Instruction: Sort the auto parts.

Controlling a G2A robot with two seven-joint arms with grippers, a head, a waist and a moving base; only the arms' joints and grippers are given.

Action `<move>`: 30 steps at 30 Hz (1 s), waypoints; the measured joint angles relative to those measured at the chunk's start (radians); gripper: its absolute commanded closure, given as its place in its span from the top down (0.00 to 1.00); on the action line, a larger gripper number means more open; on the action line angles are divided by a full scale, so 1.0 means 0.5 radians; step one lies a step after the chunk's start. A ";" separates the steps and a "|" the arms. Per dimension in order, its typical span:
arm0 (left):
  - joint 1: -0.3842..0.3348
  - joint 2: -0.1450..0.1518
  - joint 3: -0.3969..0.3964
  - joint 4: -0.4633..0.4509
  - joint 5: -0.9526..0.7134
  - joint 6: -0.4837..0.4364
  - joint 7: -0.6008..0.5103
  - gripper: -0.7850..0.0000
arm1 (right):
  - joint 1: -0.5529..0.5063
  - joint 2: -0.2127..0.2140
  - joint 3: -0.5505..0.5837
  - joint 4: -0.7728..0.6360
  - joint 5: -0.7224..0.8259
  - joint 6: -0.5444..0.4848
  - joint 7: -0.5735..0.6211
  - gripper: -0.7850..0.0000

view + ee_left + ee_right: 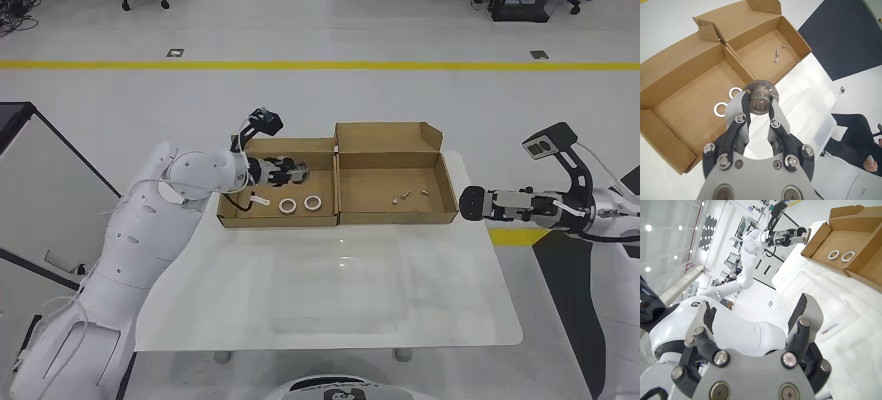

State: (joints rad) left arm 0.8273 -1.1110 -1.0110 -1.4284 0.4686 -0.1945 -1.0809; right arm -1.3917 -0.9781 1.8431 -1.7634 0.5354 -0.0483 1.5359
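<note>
The left gripper (759, 102) is clamping a flanged hub (763, 88) by its sleeve over the left box (280, 222), centre-left in the top view, with the hub's axis level and its flange pointing frame-right. The right gripper (755, 306) is gaping wide.

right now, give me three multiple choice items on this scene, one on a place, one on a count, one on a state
1. Where do the washers lie? A) in the cardboard box below the left arm's jaws B) among the small pins C) on the bare table
2. How many washers are there? A) one B) four C) two
3. The left arm's jaws are: A) open and empty B) shut on the flanged bushing C) shut on a washer
Answers: 1 A, both rest on that box's floor; 2 C, two rings show side by side; 3 B, the pads pinch the bushing's sleeve.
</note>
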 measured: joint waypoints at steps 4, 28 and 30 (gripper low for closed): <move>-0.118 -0.037 0.124 0.238 0.069 0.004 0.016 0.00 | 0.000 0.000 0.000 0.000 0.000 0.000 0.000 1.00; -0.396 -0.155 0.428 1.112 0.356 -0.056 0.035 0.00 | 0.000 0.000 0.000 0.000 0.000 0.000 0.000 1.00; -0.417 -0.170 0.451 1.167 0.364 -0.063 0.040 0.00 | 0.000 0.000 0.000 0.000 0.000 0.000 0.000 1.00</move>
State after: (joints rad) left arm 0.6189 -1.1959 -0.7856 -0.8449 0.6505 -0.2262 -1.0610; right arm -1.3917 -0.9781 1.8431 -1.7634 0.5354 -0.0483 1.5359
